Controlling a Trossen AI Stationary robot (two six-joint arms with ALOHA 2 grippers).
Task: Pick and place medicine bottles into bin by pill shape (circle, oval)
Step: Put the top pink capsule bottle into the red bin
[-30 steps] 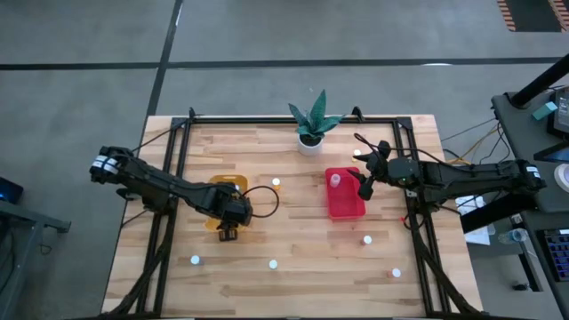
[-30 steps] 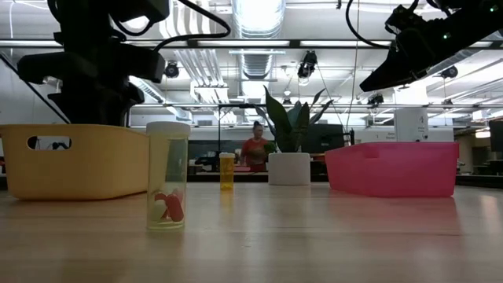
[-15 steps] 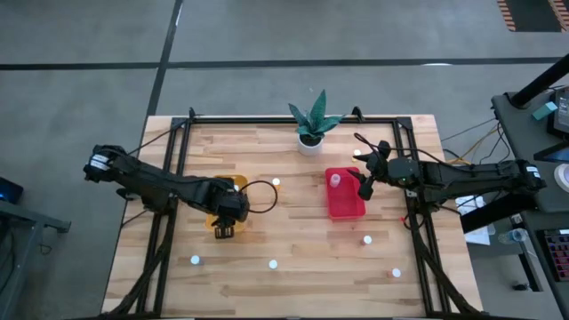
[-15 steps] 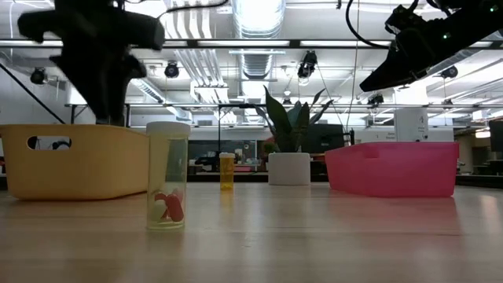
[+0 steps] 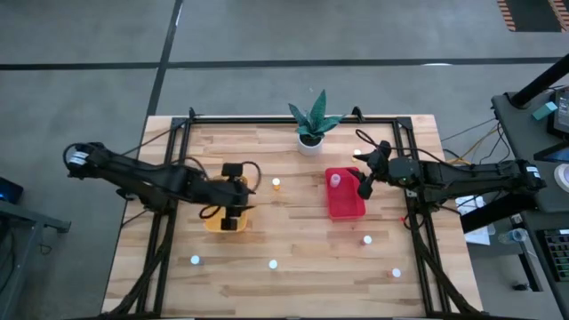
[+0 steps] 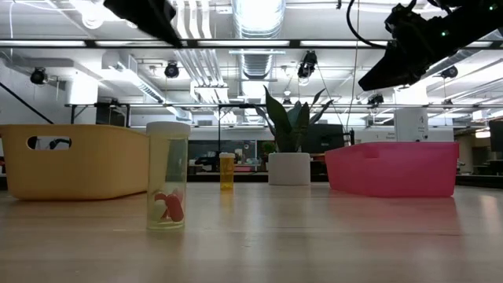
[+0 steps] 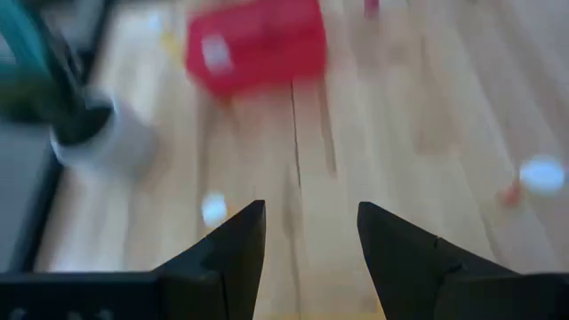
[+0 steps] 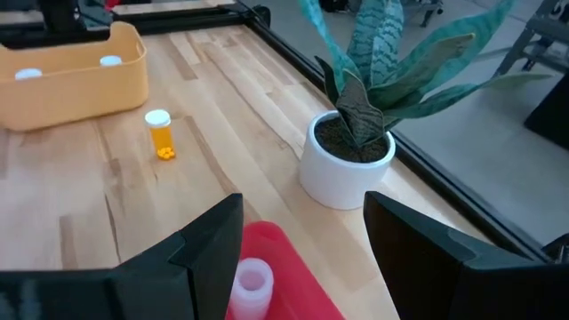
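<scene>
Small white-capped medicine bottles stand upright on the wooden table: an orange one [image 5: 276,184] mid-table, others along the near side [image 5: 195,260] [image 5: 273,264] [image 5: 367,240]. The low view shows one with red pills [image 6: 167,177] close up. Two caps [image 8: 28,74] [image 8: 110,60] show inside the yellow bin [image 5: 222,222], and one bottle [image 5: 335,180] stands in the red bin [image 5: 345,206]. My left gripper [image 7: 309,233] hangs open and empty above the yellow bin [image 5: 236,197]. My right gripper [image 8: 302,222] waits open above the red bin's right side [image 5: 363,183].
A white pot with a green plant [image 5: 310,138] stands at the table's far edge, mid-width. A black frame [image 5: 169,204] runs along the table's sides. Bare wood lies between the two bins and along the near edge around the loose bottles.
My left gripper has risen from the yellow bin, up to the top of the low view. It has tipped from pointing steeply down toward more level and shifted a little toward the table's far edge. Its finger gap looks unchanged. The right arm and the bottles have stayed put.
</scene>
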